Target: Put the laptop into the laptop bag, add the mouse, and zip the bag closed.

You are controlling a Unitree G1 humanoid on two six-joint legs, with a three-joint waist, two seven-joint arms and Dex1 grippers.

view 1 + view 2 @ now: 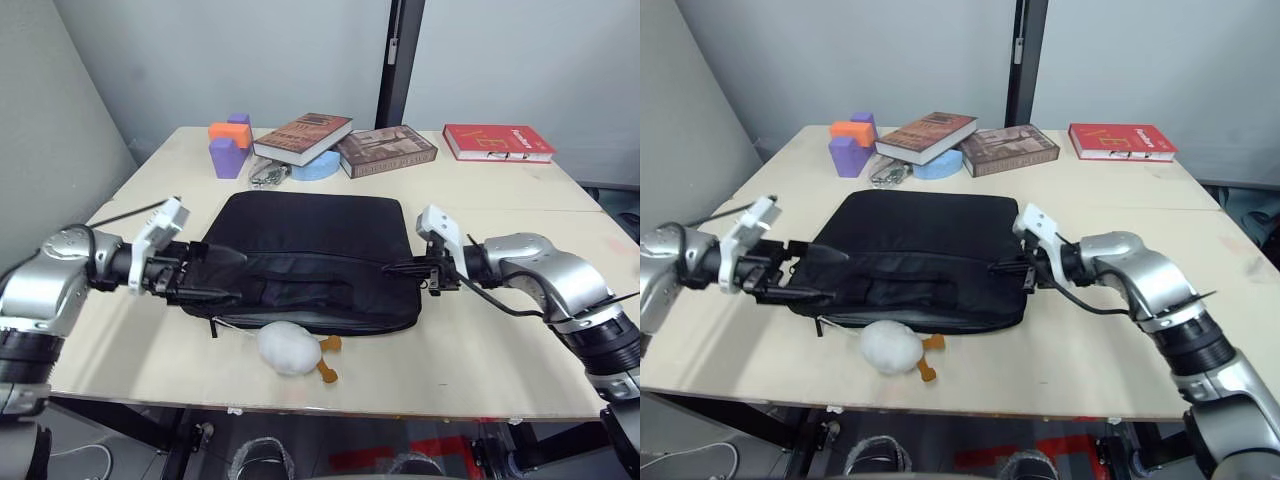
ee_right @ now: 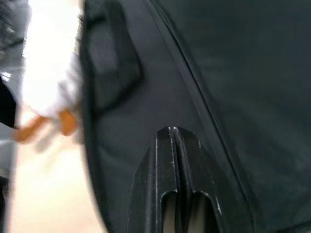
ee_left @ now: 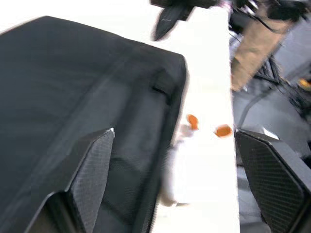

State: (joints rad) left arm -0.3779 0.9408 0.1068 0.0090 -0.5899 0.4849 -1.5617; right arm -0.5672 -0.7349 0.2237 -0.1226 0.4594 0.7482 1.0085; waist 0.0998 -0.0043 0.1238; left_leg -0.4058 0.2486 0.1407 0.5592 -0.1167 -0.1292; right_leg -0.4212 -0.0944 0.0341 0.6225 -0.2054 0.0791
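Laptop bag flat at frame centre on the light wooden table, black, handle side toward the near edge.

Left arm reaching in from the left edge, forearm near level, wrist turned inward. Left claw at the bag's left end with fingers spread wide, one finger over the middle of that end, the other lower along the front edge. In the left wrist view, two textured fingers far apart, the bag's corner between them.

Right arm bent at the elbow at centre right, forearm pointing left toward the bag. Right claw at the bag's right end, fingers pressed together, tips over the black fabric; whether pinching anything cannot be told. In the right wrist view, both fingers closed tight, lying over the bag's surface near a seam.

Fluffy white toy with orange feet just below the bag, lower centre, close to its front edge.

Purple and orange blocks at upper left, two books at upper centre, red book at upper right, all well apart from the bag.
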